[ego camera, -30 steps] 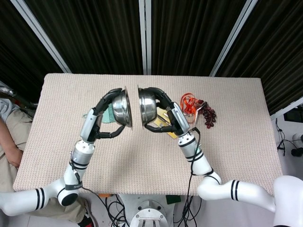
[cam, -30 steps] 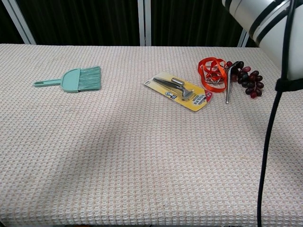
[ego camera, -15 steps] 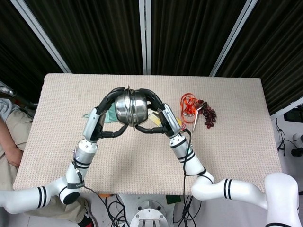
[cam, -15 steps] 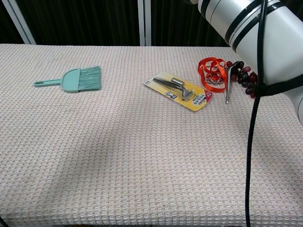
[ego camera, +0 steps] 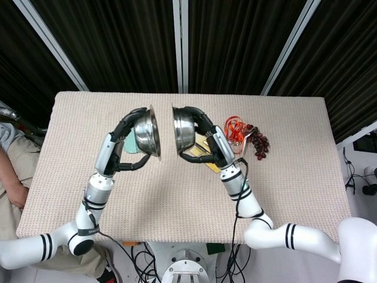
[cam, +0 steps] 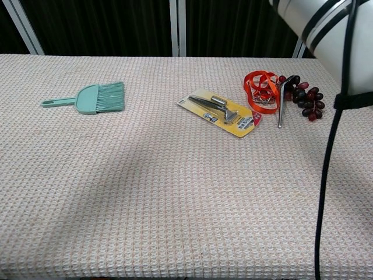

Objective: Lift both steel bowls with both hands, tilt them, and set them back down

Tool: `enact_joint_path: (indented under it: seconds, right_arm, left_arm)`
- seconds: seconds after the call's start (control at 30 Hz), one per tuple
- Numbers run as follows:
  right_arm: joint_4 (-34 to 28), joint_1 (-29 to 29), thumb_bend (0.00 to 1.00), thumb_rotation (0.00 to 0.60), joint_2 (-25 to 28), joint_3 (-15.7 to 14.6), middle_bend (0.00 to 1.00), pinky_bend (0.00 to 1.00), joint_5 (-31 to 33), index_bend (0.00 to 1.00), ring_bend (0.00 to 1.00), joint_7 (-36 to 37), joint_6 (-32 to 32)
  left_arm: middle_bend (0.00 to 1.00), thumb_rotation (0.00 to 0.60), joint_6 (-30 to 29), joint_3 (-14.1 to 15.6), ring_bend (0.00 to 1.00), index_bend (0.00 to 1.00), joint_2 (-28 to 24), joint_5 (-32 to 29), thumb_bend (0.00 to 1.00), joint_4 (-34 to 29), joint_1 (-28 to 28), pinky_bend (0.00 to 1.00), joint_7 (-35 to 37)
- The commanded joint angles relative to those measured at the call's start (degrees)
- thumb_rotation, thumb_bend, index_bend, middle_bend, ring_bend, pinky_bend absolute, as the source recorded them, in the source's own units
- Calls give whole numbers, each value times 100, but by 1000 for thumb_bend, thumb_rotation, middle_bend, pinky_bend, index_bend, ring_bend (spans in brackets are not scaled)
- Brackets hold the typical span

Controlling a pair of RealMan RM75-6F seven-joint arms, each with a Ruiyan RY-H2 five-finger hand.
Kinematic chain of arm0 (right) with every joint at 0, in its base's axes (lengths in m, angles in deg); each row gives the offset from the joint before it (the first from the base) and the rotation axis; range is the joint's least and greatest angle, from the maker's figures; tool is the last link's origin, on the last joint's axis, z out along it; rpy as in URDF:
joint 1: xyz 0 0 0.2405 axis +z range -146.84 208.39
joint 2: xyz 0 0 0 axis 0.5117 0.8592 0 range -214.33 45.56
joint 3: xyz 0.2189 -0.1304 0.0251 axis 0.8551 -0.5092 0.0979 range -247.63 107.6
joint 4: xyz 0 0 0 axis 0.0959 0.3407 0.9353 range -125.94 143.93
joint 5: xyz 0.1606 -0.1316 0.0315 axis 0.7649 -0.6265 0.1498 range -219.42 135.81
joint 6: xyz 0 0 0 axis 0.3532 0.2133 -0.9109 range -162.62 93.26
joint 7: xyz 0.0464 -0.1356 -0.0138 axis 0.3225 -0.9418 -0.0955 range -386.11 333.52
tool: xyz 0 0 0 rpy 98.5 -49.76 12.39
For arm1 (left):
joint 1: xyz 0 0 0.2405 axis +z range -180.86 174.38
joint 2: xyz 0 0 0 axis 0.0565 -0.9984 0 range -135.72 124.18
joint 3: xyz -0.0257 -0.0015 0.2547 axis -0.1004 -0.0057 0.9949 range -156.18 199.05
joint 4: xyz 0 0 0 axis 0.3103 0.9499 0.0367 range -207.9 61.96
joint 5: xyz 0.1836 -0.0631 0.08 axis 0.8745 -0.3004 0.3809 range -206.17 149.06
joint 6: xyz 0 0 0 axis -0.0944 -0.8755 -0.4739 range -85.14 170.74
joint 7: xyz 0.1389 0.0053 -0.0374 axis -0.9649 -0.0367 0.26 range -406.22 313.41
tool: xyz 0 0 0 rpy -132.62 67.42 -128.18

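Observation:
In the head view two steel bowls hang in the air above the table, both tipped on edge. My left hand grips the left bowl, fingers wrapped over its rim. My right hand holds the right bowl the same way. The two rims face each other with a small gap between them. Neither bowl nor hand shows in the chest view; only part of my right arm is there, at the top right.
On the woven table lie a teal hand brush, a yellow-carded tool pack, an orange ribbon, a metal utensil and dark grapes. A person sits at the left edge.
Half a second ago the two bowls were pressed together rim to rim; now the hands have drawn apart and the bowls are separated again, still tilted on edge.

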Motion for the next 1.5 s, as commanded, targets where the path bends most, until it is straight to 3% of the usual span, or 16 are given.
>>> enact_joint_path:
  seconds: [0.03,0.27,0.43,0.53,0.6,0.8,1.0,1.27,1.33,1.37,1.4,1.47,1.5]
  right_arm:
    - [100,200,399,600,-220,-27,538,539,-19,697,451,-129,154]
    - [63,-72,399,600,-2,-65,538,539,-28,697,451,-79,-123]
    - [-210,-718,399,600,719,-328,538,539,-218,698,451,-202,-616]
    - [-260,-1133,399,600,1343,-733,538,539,-390,699,451,-757,-709]
    - [-249,-1402,412,600,1838,-1151,538,539,-463,699,451,-1281,-558]
    - [-215,-2205,432,600,2611,-2178,531,538,-338,695,447,-2638,-377]
    - [33,-2703,432,600,2550,-2705,522,538,-204,666,443,-3388,-297]
    - [294,-2757,427,600,2233,-2735,501,538,-209,622,425,-3694,-30]
    - [270,-2695,385,600,2268,-2770,456,512,-233,529,377,-3710,175]
    - [237,-2654,336,600,2311,-2802,387,465,-249,413,306,-3700,300]
    - [167,-2590,259,600,2392,-2849,248,351,-269,228,173,-3662,488]
    - [75,-2531,117,600,2501,-2855,49,154,-255,30,19,-3665,647]
    - [54,-2542,59,600,2513,-2823,4,86,-253,0,0,-3707,612]
  left_arm:
    - [561,600,139,-34,478,595,150,39,367,71,-167,674,-108]
    - [561,600,-80,-32,478,595,-64,-10,367,-26,24,674,-120]
    - [561,600,-297,345,478,595,-615,-53,367,-15,555,674,-210]
    - [560,600,525,1146,477,595,-1652,68,368,-29,758,672,-742]
    - [559,600,940,1557,477,595,-2152,90,362,-87,866,672,-1621]
    - [561,600,2009,2171,477,597,-2684,-615,333,-553,1016,670,-3683]
    - [562,600,2386,2211,477,599,-2420,-1515,312,-590,1065,669,-5152]
    - [564,600,2756,2168,476,585,-1916,-1946,307,-414,890,665,-6121]
    - [511,600,2732,2131,430,469,-1877,-1920,278,-425,883,636,-6151]
    - [453,600,2728,2120,389,365,-1884,-1894,256,-439,880,609,-6141]
    - [392,600,2715,2111,348,271,-1906,-1848,237,-452,878,580,-6133]
    - [205,598,2577,2076,225,67,-1899,-1724,176,-442,914,467,-6114]
    - [107,558,2438,2046,156,17,-1875,-1621,130,-424,963,394,-6056]
